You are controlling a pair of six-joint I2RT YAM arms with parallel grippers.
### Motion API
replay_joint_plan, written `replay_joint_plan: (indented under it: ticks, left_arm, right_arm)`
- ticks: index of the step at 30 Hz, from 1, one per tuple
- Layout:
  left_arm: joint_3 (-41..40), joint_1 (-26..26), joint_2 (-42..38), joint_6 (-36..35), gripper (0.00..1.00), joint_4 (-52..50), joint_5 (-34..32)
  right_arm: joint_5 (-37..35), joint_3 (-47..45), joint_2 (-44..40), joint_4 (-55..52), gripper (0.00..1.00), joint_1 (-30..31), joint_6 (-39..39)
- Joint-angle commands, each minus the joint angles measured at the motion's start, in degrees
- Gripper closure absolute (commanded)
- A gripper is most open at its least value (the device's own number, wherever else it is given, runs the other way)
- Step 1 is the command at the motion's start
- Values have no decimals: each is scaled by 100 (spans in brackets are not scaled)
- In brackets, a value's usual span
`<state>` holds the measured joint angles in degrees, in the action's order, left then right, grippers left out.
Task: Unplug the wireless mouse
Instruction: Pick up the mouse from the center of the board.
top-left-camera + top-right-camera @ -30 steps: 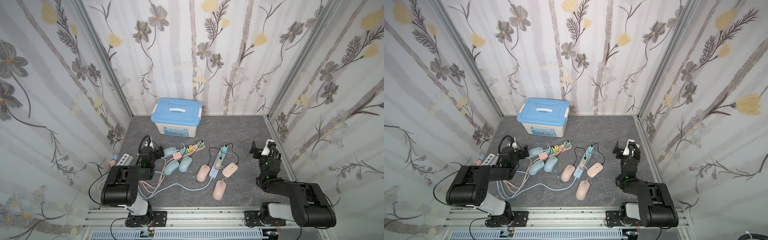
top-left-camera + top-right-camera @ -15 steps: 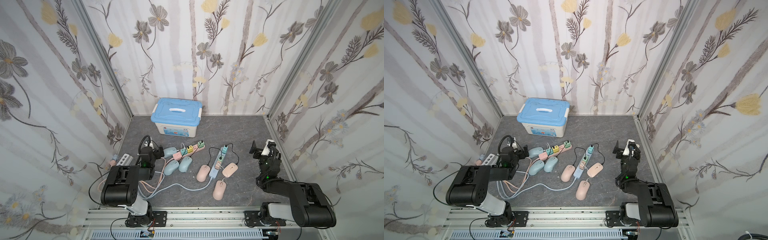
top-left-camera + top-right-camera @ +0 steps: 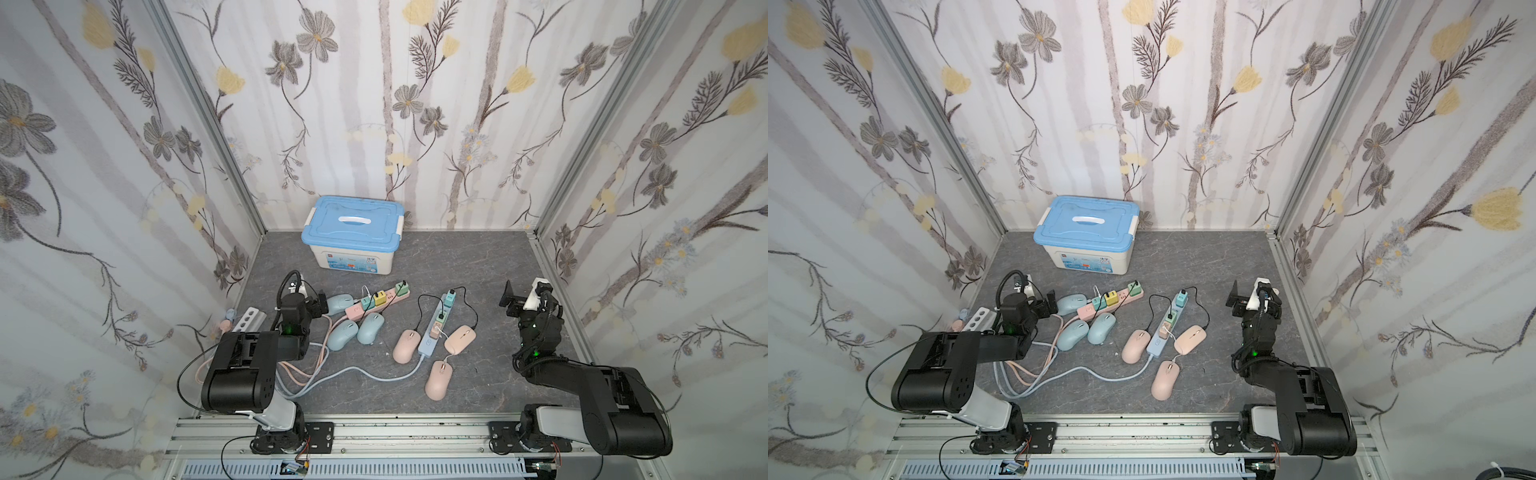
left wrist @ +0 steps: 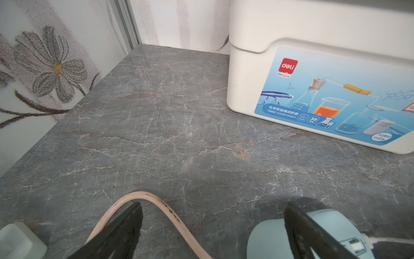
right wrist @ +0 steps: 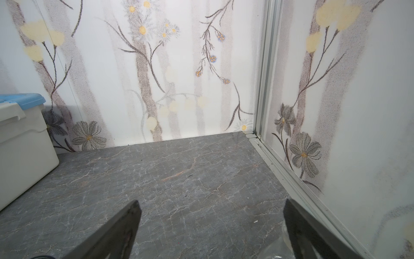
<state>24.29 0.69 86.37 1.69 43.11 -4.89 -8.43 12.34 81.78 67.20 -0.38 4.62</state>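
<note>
Left gripper [image 4: 212, 205] gaping empty beside blue mouse [image 4: 264, 240]; right gripper [image 5: 211, 201] likewise, right table [image 5: 201, 179] edge. Advising pinching cable [image 4: 385, 240] at mouse, pulling straight.

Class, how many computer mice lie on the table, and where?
6. Three blue mice: one left of the pink power strip, two in front. Three pink mice: two flanking the blue power strip, one before its near end. None looks hidden.
</note>
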Motion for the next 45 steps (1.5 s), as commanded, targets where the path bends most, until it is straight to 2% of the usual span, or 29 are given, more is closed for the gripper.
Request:
replay_joint_plan:
  ticks: [1, 4, 6, 11, 12, 14, 17, 19, 22, 24, 26, 30, 33, 36, 39, 41, 45]
  left_arm:
    - [511, 1, -438, -29, 0, -1006, -16]
    - [836, 1, -708, -41, 0, -1669, 85]
    - [846, 2, -962, 164, 0, -1652, 102]
    - [951, 1, -1673, 1276, 0, -1511, -340]
    - [1043, 1, -1725, 1538, 0, -1600, -443]
    - [1426, 2, -1835, 2017, 0, -2155, -367]
    - [2004, -3, -1903, 2879, 0, -3192, -280]
    - [2438, -43, -1947, 3702, 0, -4290, -467]
    - [2553, -86, -1984, 4086, 0, -4561, -387]
    - [2417, -144, -2042, 4404, 0, -4389, -94]
    - [2326, -183, -2052, 4568, 0, -4142, 504]
    - [2437, -175, -1866, 4951, 0, -3842, 1878]
    - [2439, -94, -1816, 5367, 0, -3762, 2441]
    - [2683, 263, -1873, 5146, 0, -4445, 2569]
    - [2879, 916, -1951, 4665, 4, -5214, 2561]
    - [2876, 1585, -2015, 4311, 6, -5645, 2308]
    - [2500, 2866, -2058, 4020, 6, -5883, 1718]
  right_arm:
    - [-70, 498, -344, -1158, 1, 56, -19]
    - [-130, 927, -479, -2123, 1, 66, 244]
    - [-259, 1003, -613, -2426, 1, 122, 432]
    - [-1100, 1394, -1061, -3378, 1, 443, 826]
    - [-1301, 1529, -1099, -3620, 1, 467, 1075]
    - [-1609, 1930, -1120, -4433, 1, 436, 2096]
    - [-1326, 2558, -1083, -5998, 1, 200, 3728]
    - [-486, 2534, -1076, -5823, 1, -1, 3716]
    - [-89, 2345, -1156, -5526, 1, -34, 3804]
    - [328, 2220, -1267, -5317, 1, -23, 3656]
    - [662, 2131, -1438, -5212, 1, 13, 3529]
    - [668, 2099, -1719, -5436, 1, 193, 3381]
    - [796, 2089, -1819, -5712, 1, 312, 3344]
    - [804, 2067, -1785, -5993, 1, 513, 3302]
    - [790, 1960, -1780, -6048, 1, 703, 3269]
    - [788, 1912, -1779, -6110, 1, 775, 3263]
    - [785, 1809, -1830, -6175, 1, 855, 3282]
